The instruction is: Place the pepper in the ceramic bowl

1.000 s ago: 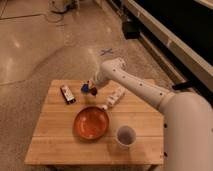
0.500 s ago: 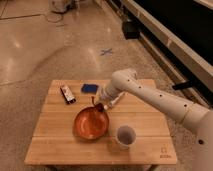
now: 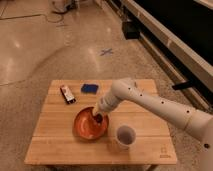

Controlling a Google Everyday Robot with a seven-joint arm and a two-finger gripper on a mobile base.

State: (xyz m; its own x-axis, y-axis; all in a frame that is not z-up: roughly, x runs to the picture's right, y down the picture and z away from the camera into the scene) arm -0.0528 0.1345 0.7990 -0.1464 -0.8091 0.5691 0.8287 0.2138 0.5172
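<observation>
Moved down and over since half a second ago: the white robot arm [image 3: 150, 102] with its two-finger gripper [image 3: 98, 117], from the back rim of the wide, shiny orange-red ceramic bowl [image 3: 85, 127] to a spot low inside it, near the right side. Gone from view as a clear shape, the small dark-red pepper; only a dark blob at the gripper tip, right over the inside of the bowl. Cannot tell whether pepper or fingers. Cannot tell whether clenched or let go, either.

Sitting in the front middle of the light wooden slat table [image 3: 55, 145], the bowl. Just beside it, to the front right and not touching the arm, a small round white cup [image 3: 125, 136]. Lying flat near the back edge, a dark-blue square piece [image 3: 89, 88]. Left of that, a dark rectangular packet with red and white marks [image 3: 67, 94], turned at a slant. Both well apart from the bowl. Under and around everything, a shiny speckled stone floor [image 3: 35, 55] with a blue cross mark [image 3: 106, 51] on it.
</observation>
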